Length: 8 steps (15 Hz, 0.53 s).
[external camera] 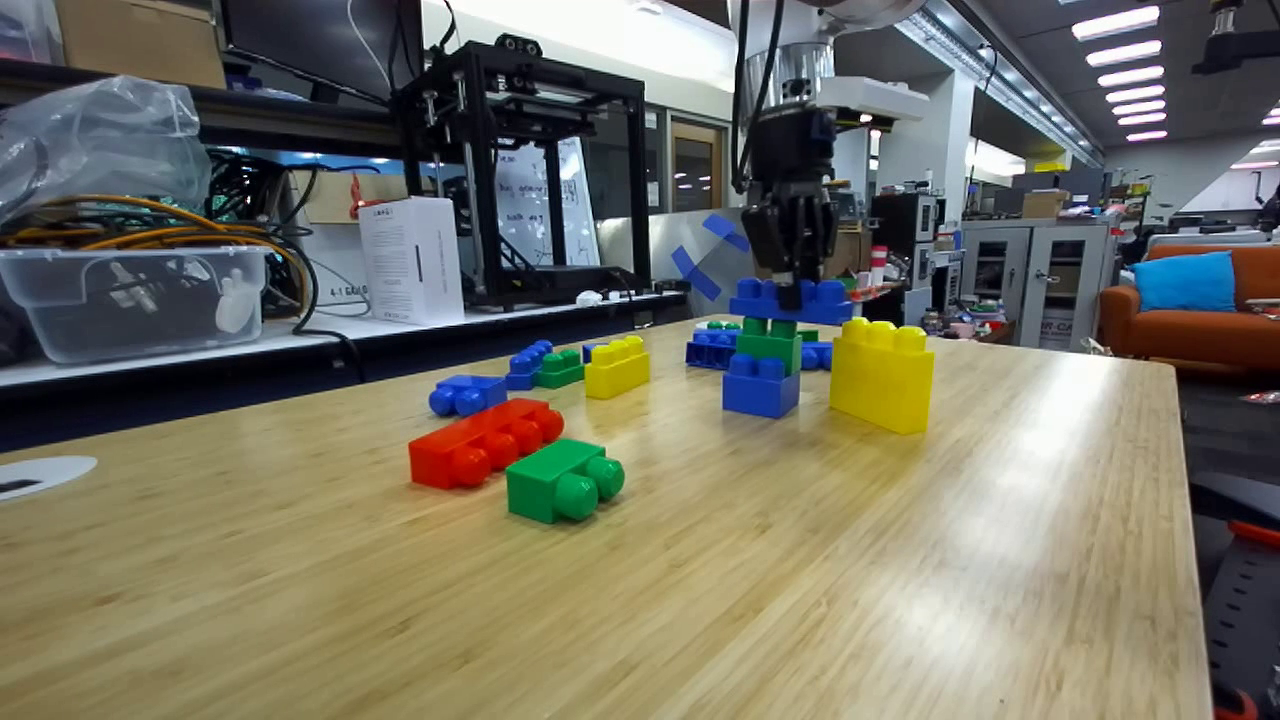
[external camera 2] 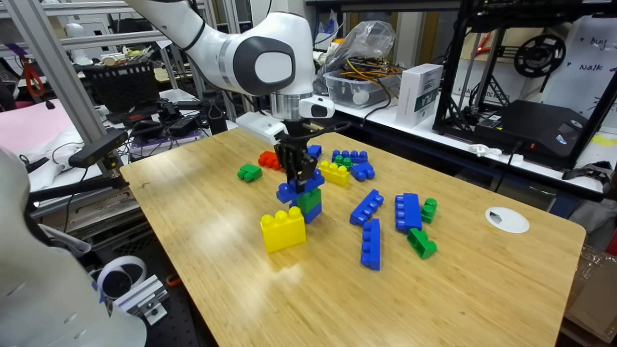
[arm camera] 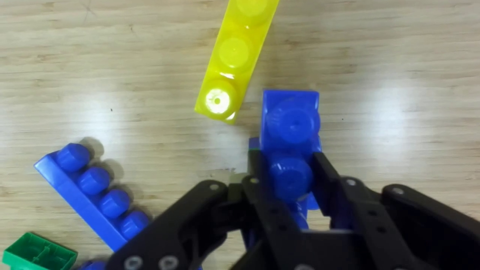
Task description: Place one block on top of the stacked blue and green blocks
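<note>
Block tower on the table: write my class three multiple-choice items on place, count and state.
1. What is directly under the stacked green block? A) yellow block B) blue block C) bare table
2. How many red blocks show? A) one B) two C) four
3. The hand is: A) empty B) gripping yellow C) gripping a long blue block

1 B: both exterior views show blue beneath it.
2 A: both exterior views show just one.
3 C: the wrist view shows that block clamped both sides.
</note>
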Motion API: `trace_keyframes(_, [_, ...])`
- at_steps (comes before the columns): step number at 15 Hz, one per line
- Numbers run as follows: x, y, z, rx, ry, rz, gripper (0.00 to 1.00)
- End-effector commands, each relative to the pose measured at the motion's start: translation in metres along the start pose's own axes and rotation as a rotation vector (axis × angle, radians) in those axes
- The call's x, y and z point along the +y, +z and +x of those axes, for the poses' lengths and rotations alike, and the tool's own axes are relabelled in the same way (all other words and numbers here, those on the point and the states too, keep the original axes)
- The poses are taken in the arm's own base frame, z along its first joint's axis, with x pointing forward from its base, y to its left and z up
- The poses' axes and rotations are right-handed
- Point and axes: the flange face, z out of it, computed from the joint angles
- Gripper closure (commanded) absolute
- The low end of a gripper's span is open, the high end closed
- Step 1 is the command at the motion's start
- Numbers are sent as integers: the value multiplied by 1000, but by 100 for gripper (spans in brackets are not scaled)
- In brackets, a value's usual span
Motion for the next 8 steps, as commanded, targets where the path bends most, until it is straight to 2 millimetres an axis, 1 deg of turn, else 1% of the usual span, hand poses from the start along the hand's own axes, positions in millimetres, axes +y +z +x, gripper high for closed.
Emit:
trace_keyframes(1, [1, 4, 1, 29, -37, -25, 91])
trace_keyframes(8, [5, 3, 3, 47, -108, -72, 91])
